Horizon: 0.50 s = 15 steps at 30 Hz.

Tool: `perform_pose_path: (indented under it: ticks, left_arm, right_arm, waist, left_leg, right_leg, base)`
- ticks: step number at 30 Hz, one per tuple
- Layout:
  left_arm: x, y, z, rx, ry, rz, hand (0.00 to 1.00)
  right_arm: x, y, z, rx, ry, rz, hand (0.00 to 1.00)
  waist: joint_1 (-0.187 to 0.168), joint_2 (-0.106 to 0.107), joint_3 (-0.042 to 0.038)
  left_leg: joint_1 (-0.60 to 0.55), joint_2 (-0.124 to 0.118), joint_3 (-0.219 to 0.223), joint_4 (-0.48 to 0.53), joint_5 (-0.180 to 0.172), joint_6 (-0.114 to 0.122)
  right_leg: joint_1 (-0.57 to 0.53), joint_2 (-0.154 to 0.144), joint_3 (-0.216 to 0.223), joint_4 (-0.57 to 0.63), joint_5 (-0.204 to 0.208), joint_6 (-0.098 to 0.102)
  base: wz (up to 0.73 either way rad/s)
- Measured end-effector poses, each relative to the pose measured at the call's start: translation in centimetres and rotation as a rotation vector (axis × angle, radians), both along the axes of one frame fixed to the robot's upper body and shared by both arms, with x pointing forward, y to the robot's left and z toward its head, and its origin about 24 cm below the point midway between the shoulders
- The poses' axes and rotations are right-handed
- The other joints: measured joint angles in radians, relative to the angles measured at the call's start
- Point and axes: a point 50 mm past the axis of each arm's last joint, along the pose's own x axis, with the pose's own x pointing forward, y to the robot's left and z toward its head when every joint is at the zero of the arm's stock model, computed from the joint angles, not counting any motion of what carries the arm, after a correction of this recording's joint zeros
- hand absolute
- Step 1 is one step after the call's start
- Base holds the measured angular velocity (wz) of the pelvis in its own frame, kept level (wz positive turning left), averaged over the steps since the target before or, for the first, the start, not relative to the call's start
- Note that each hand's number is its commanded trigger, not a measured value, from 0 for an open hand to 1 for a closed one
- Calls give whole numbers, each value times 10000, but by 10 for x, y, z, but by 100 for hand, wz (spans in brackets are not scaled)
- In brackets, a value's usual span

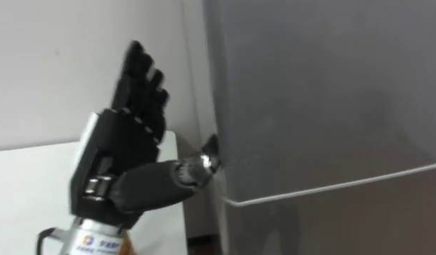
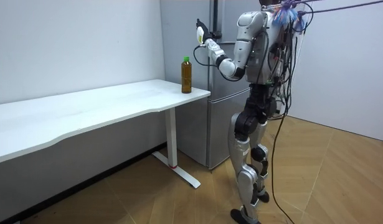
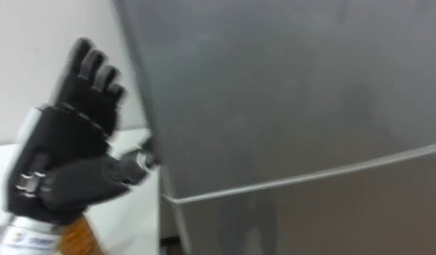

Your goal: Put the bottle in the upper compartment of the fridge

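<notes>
A bottle (image 2: 186,74) of amber liquid with a green cap stands upright on the near corner of the white table (image 2: 104,106), next to the grey fridge (image 1: 331,106). My left hand (image 1: 132,134) is raised at the left edge of the upper fridge door, fingers straight and pointing up. Its thumb reaches sideways and its tip touches the door's edge. The hand holds nothing. Below my wrist in the right eye view a bit of the bottle (image 3: 79,237) shows. Both fridge doors are closed; a pale seam (image 1: 331,188) divides upper from lower.
In the room view I stand upright on the wooden floor, close in front of the fridge (image 2: 216,124), with the table's end at my left. A white wall (image 1: 54,64) runs behind the table (image 1: 33,184).
</notes>
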Motion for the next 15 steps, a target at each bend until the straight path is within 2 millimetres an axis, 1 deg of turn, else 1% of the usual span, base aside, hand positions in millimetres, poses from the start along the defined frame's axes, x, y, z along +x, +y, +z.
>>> perform_pose_path:
  ticks: [1, 2, 4, 5, 12, 14, 15]
  left_arm:
    - [0, 1, 0, 58, -38, 19, 0]
    - [0, 1, 1, 81, -48, 33, 0]
    - [0, 2, 1, 216, -85, 18, 0]
    - [0, 2, 1, 258, -96, 39, 0]
    - [-1, 2, 0, 352, -81, 62, 0]
    - [-1, 1, -1, 420, -61, -27, 0]
    - [-1, 0, -1, 458, -69, -74, 0]
  right_arm:
    - [-2, 0, 0, 41, 17, -2, 0]
    - [-2, 0, 0, 47, 32, -9, 0]
    - [-2, 2, -1, 154, 34, -176, 0]
    - [-1, 2, 0, 148, 22, -145, 0]
    - [-5, 1, -1, 196, 174, -180, 0]
    - [-4, 1, -1, 206, 121, -172, 0]
    - [-2, 1, 0, 196, 58, -127, 0]
  waist:
    - [-52, -30, -23]
    - [-78, -33, -29]
    - [-110, -32, -34]
    - [-108, -31, -34]
    - [-84, -1, -25]
    - [-88, 20, -25]
    - [-88, 30, -31]
  left_leg:
    - [17, -6, 6, 4, -6, 10]
    - [5, -10, 7, 4, -9, 16]
    - [11, -97, 224, 18, -27, 45]
    - [10, -102, 258, 33, -27, 46]
    - [3, -117, 269, 183, -28, 49]
    - [-6, -116, 268, 185, -35, 61]
    - [-13, -110, 268, 183, -60, 105]
  right_leg:
    - [95, -40, -105, -42, 32, 35]
    - [98, -55, -166, -35, 36, 36]
    - [83, -85, -223, -8, 39, 38]
    - [82, -95, -224, -7, 38, 39]
    - [107, -119, -277, 0, 37, 40]
    - [98, -121, -303, 24, 37, 37]
    - [80, -114, -320, 30, 34, 38]
  base:
    - [-30]
    - [-17]
    - [-9]
    - [0]
    - [0]
    - [7]
    - [7]
